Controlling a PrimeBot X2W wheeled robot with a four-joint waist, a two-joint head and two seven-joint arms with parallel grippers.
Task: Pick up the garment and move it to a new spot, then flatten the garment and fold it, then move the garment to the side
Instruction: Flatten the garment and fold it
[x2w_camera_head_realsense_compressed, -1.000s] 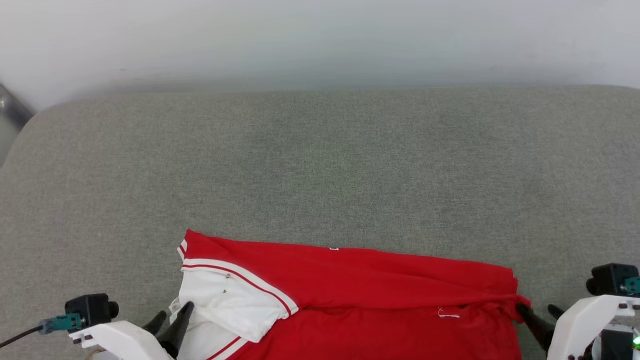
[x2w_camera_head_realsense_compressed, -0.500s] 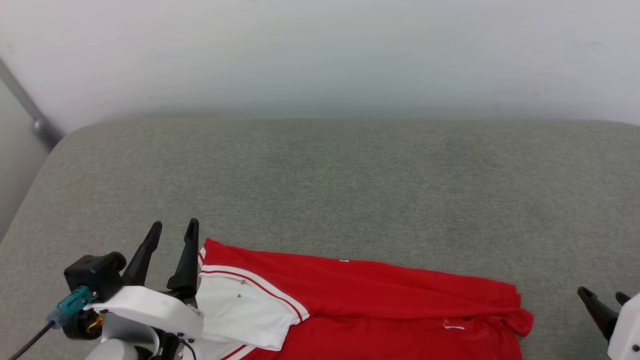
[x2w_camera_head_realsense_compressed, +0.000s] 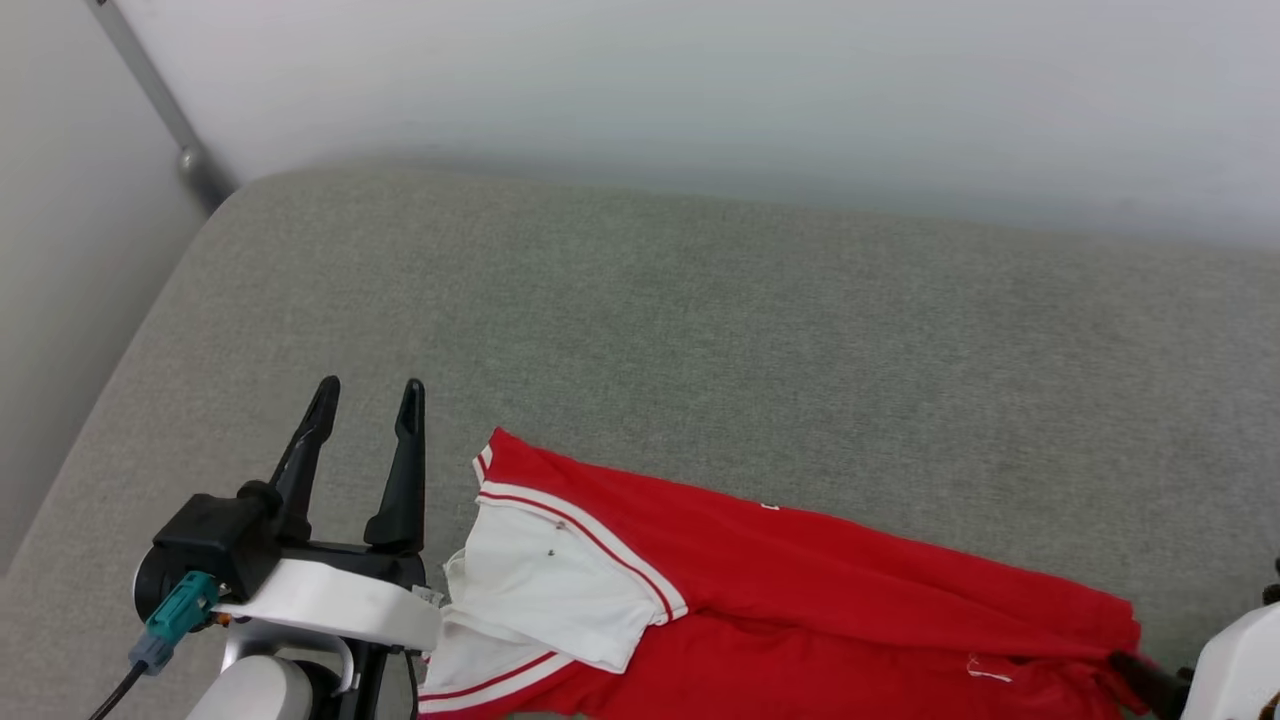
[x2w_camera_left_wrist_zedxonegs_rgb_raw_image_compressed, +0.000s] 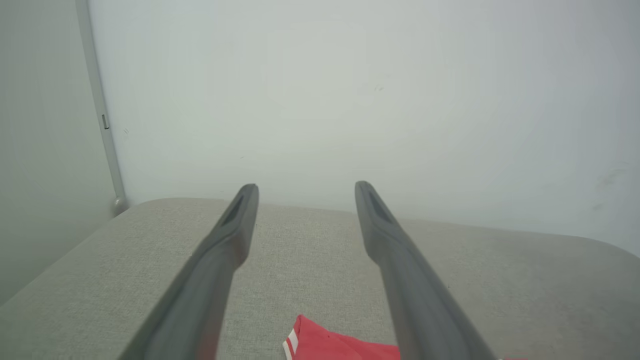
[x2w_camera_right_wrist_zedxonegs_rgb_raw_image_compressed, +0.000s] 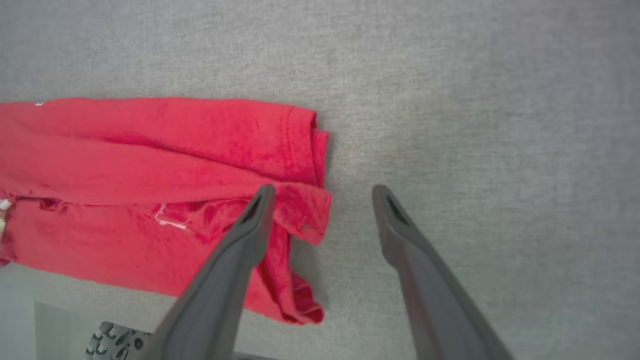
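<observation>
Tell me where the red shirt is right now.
Low in the head view on the grey fabric surface, the garment lies between the left gripper and the right gripper.

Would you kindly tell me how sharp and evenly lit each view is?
Head view: soft, even light, no glare, the garment crisp. Left wrist view: hazy wall, the left gripper's jaws blurring near the bottom edge. Right wrist view: sharp weave, faint shadow beside the garment's hem.

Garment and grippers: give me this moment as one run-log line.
garment: folded over on grey surface | left gripper: open, beside sleeve | right gripper: open, at hem corner
</observation>
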